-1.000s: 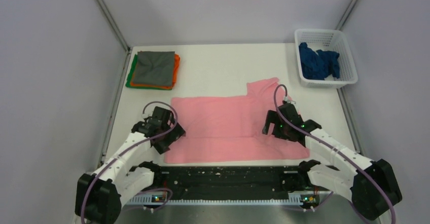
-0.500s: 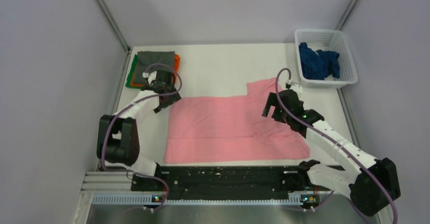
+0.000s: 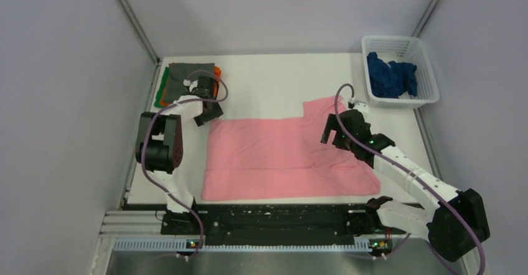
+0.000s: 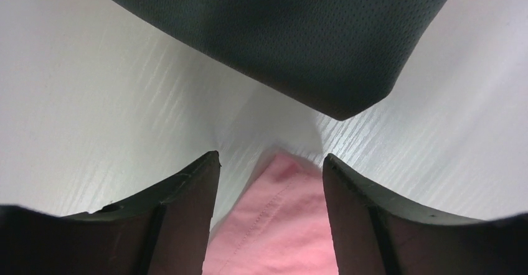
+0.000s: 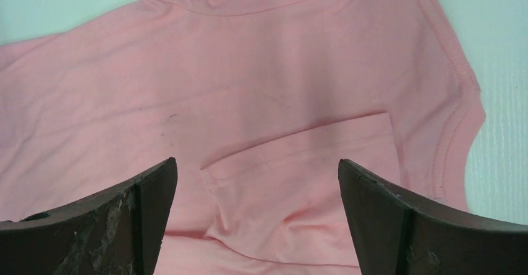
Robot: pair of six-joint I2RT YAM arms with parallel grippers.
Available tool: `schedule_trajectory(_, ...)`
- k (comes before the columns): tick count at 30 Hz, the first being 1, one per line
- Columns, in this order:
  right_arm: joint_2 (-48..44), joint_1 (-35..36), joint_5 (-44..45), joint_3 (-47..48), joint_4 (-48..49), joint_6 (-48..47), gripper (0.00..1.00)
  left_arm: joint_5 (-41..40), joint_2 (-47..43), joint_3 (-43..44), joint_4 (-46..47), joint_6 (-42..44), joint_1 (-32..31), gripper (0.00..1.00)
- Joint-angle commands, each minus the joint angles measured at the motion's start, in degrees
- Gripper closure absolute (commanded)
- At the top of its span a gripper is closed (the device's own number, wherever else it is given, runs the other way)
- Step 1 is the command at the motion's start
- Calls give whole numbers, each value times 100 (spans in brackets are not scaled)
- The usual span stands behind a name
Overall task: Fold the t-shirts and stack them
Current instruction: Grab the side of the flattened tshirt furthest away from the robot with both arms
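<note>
The whole pink t-shirt (image 3: 280,157) is most at risk: it lies flat across the middle of the table (image 3: 280,76), and only one arm is placed at an edge, so a lift from the far left alone would likely drag the cloth askew and undo the tidy near hem. Next is the stack (image 3: 180,91) of folded shirts at the far left, just beyond the left gripper (image 4: 271,163); a sweep or a high lift there could catch the grey shirt (image 4: 280,32) on top and shove the pile out of square. Smallest, the far left corner (image 4: 283,185) sits between the left fingers, which stand moderately apart and are not yet pinching, so a shallow bite might slip off the seam or take only one layer. The right gripper (image 5: 255,169) hangs wide apart, holding nothing, over the right sleeve (image 5: 299,163), which is folded inward and could spring back if brushed. The pink shirt looks soft and thin, mostly smooth with shallow creases near the collar, its stitched hems plain. A dark blue shirt (image 3: 391,76) lies crumpled in the basket (image 3: 429,94) at the far right
</note>
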Motion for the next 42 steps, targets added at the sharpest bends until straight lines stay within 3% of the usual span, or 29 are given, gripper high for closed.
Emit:
schedule_trajectory(1,24,-34,20,-39,219,-104,1,83,64,191,-93,0,19,35)
schedule_trajectory(11,-95,-35,36,-70,220,-134,2,295,306,277,-307,-136,15,52)
schedule_trajectory(15,-104,-30,52,-69,223,-125,2,309,160,144,-428,-206,6,68)
schedule_trajectory(19,-67,-32,120,-61,230,-118,2,329,-86,-95,-450,-230,6,76)
schedule_trajectory(24,84,-50,163,-1,269,-108,2,454,-149,-107,-460,-200,-3,100)
schedule_trajectory(31,791,-378,174,615,609,-287,1,441,-368,-49,-516,-65,-53,100)
schedule_trajectory(42,3811,-690,493,3181,919,-1307,11,436,-969,-262,-445,141,-117,100)
